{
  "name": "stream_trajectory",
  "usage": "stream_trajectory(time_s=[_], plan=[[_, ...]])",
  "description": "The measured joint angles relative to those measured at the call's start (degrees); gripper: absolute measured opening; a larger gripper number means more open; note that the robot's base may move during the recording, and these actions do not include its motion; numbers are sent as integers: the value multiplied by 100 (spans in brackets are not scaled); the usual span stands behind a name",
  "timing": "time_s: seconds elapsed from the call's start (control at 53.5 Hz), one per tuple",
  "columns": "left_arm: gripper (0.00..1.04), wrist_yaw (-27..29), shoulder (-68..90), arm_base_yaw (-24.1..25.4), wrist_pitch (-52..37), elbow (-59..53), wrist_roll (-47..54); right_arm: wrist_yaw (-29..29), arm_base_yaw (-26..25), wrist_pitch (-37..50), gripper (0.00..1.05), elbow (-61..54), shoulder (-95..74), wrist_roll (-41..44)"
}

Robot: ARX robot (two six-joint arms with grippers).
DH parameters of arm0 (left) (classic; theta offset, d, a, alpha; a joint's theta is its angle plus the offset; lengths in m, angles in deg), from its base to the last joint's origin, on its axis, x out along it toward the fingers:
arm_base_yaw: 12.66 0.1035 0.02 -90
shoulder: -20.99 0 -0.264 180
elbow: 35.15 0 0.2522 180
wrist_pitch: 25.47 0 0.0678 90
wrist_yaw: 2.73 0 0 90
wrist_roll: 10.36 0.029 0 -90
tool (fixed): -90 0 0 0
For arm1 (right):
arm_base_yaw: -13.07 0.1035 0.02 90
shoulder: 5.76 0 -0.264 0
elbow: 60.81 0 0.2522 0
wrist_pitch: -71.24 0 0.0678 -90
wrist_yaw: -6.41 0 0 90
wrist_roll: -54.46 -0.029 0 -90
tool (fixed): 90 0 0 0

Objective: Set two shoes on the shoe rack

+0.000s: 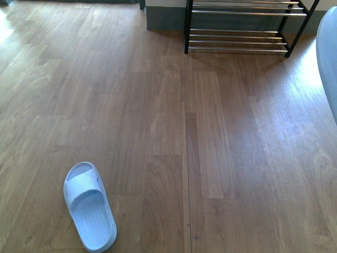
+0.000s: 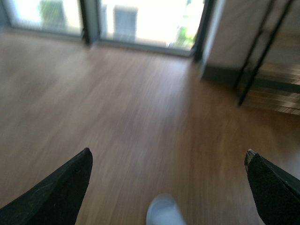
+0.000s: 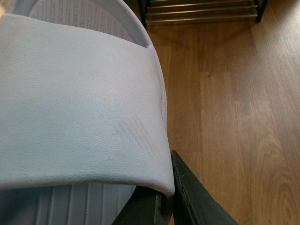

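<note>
1. Lying sole-down on the floor (image 1: 210, 147), the first slide sandal (image 1: 88, 208) is well apart from the shoe rack (image 1: 239, 31). It sits on the robot's side of the rack and off to the left, with its toe end nearer the rack than its heel.
2. It is pale blue, moulded in one matte piece, with a rounded outline, a wide arched strap and a finely grooved footbed.
3. The second slide sandal (image 3: 79, 103) is the same pale blue and fills most of the right wrist view. Its broad strap has a fine pebbled grain and a few faint scuff lines near one edge, and ridges run along the footbed on both sides of the strap. It is held up off the floor. In the front view its curved edge (image 1: 329, 58) shows to the right of the rack's right-hand frame; how near it is I cannot tell.
4. The right hand (image 3: 164, 197) is clamped on this second sandal, with its dark fingers (image 3: 197, 201) pressed against the sandal's side just under the strap edge.
5. The left hand (image 2: 168, 153) is empty, with its two black wedge-shaped fingers (image 2: 61, 192) standing wide apart. Its view is blurred, with the pale tip of the first sandal (image 2: 163, 211) below and the rack (image 2: 267, 61) far off.
6. The rack has thin black side frames and shiny chrome bars set parallel as shelves. Two tiers show in the front view.
7. The floor is warm brown wood-grain planking with a slight sheen.
8. Counted: two slide sandals and one rack.
</note>
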State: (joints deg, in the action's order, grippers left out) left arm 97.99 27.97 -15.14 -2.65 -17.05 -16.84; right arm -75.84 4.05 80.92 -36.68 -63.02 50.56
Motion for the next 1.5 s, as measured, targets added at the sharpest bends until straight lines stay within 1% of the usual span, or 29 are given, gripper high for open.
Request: stream_trajectory(time_s=[0.037, 0.056, 0.112, 0.15, 0.187, 0.206, 0.28, 0.299, 0.393, 0.486, 0.542, 0.561, 0.598, 0.673, 0.804, 0.897, 1.084, 1.196, 1.29, 1.364, 1.495], plan=[[95, 295, 483, 48, 90, 92, -232, -2, -2, 0, 1, 0, 0, 0], [95, 326, 651, 87, 55, 101, -315, -4, -2, 0, 1, 0, 0, 0], [95, 247, 1351, 286, -245, 90, -531, 2, 0, 0, 1, 0, 0, 0], [95, 127, 1886, 415, -595, 59, -588, 4, 0, 0, 1, 0, 0, 0], [95, -138, 2618, 557, -1169, 22, -616, 2, 0, 0, 1, 0, 0, 0], [95, -332, 3189, 649, -1641, 2, -619, 2, 0, 0, 1, 0, 0, 0], [95, -658, 4898, 822, -3086, -7, -501, 2, 0, 0, 1, 0, 0, 0], [95, -798, 5560, 872, -3628, -2, -450, 2, 0, 0, 1, 0, 0, 0], [95, -1121, 7954, 942, -5327, 225, -284, 2, 0, 0, 1, 0, 0, 0], [95, -1281, 9860, 868, -6325, 647, -155, 2, 0, 0, 1, 0, 0, 0], [95, -1377, 10907, 756, -6629, 981, -57, 2, 0, 0, 1, 0, 0, 0], [95, -1399, 11390, 682, -6666, 1161, 4, 2, 0, 0, 1, 0, 0, 0], [95, -1403, 11687, 640, -6666, 1276, 35, 2, 0, 0, 1, 0, 0, 0], [95, -1432, 12767, 503, -6666, 1751, 90, 2, 0, 0, 1, 0, 0, 0], [95, -1464, 13731, 365, -6529, 2306, 87, 2, 0, 0, 1, 0, 0, 0], [95, -1410, 14375, 293, -6260, 2828, 63, 2, 0, 0, 1, 0, 0, 0], [95, -1285, 14885, 249, -5976, 3388, -7, 4, 0, 0, 1, 0, 0, 0], [95, -1045, 15230, 256, -5571, 3919, -48, 2, 0, 0, 1, 0, 0, 0], [95, -953, 15446, 254, -5353, 4323, -109, 2, 0, 0, 1, 0, 0, 0], [95, -763, 15573, 229, -5219, 4710, -210, 2, 0, 0, 1, 0, 0, 0], [95, -616, 15698, 149, -4874, 5224, -289, 2, 0, 0, 1, 0, 0, 0]])
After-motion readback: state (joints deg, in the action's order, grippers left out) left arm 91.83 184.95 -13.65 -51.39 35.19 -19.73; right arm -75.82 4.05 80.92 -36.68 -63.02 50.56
